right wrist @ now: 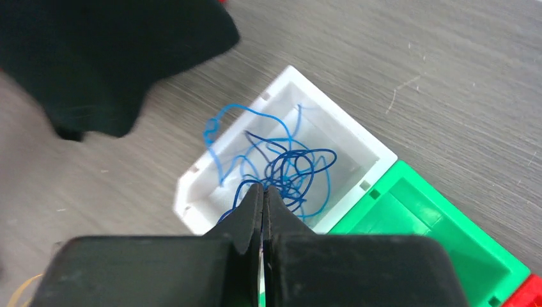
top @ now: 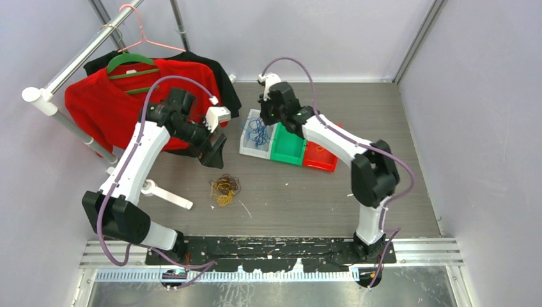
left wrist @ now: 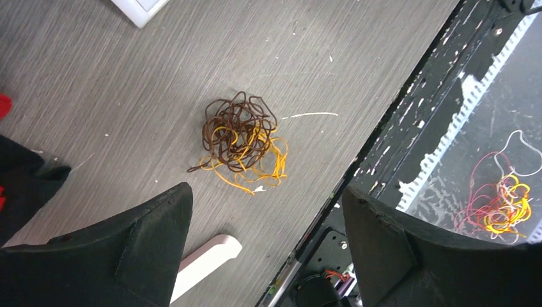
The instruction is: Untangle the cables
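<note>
Brown and yellow cables (left wrist: pixel 241 144) lying tangled on the bench (left wrist: pixel 128 77), ahead of the left jaws standing wide apart, right jaws pressing together just above blue cables (right wrist: pixel 281 166) in white bin (right wrist: pixel 348 128)

You have bright, even light from overhead; shadows on the counter (top: pixel 287 198) are short and soft, and the metal strip (top: pixel 275 295) at the near edge gives a mild sheen. In the left wrist view the cables (left wrist: pixel 241 144) are crisp, while the left end effector (left wrist: pixel 266 192) shows dark, soft-edged fingers (left wrist: pixel 128 256). The right wrist view smears the black cloth (right wrist: pixel 108 57) at upper left.
</note>
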